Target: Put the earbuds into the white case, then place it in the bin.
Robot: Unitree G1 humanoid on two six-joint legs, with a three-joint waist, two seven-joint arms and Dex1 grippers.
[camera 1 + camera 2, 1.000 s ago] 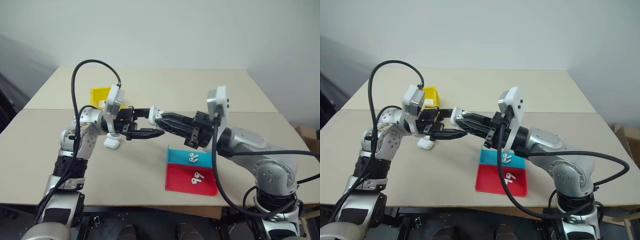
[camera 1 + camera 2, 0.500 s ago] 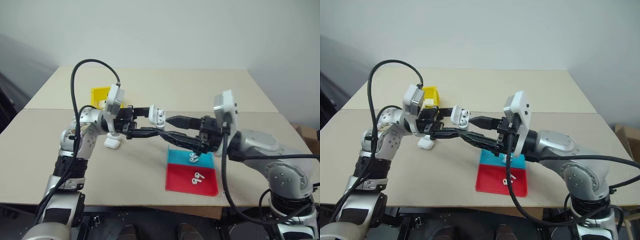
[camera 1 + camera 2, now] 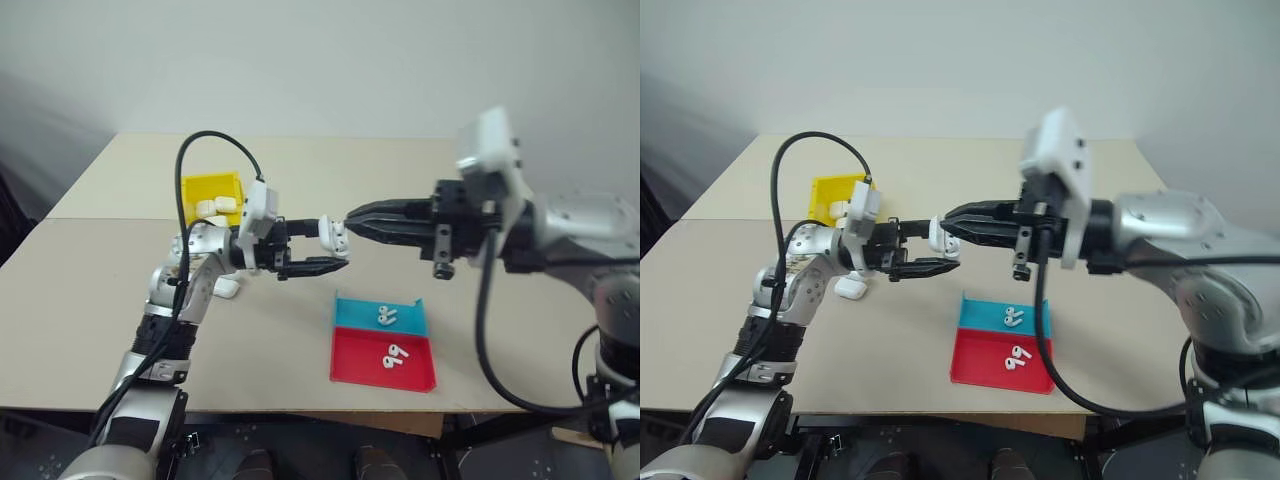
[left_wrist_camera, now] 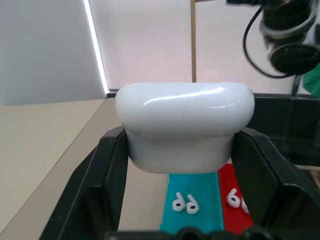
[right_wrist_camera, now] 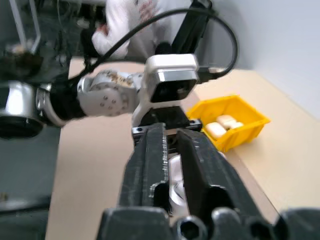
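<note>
My left gripper is shut on the white case, holding it above the table; in the left wrist view the case sits clamped between both fingers. I cannot tell whether its lid is up. My right gripper is shut and level, its tips right beside the case, and I cannot tell if they touch. A pair of earbuds lies on the blue half of the tray, and another pair on the red half. The yellow bin stands at the back left with white cases inside.
Another white case lies on the table under my left forearm. A black cable loops over my left arm. The table's front edge runs just below the tray.
My right gripper was open below the case half a second ago; it has risen and shut, tips now level with the case. My left gripper with the case moved a little right. The camera view did not shift.
</note>
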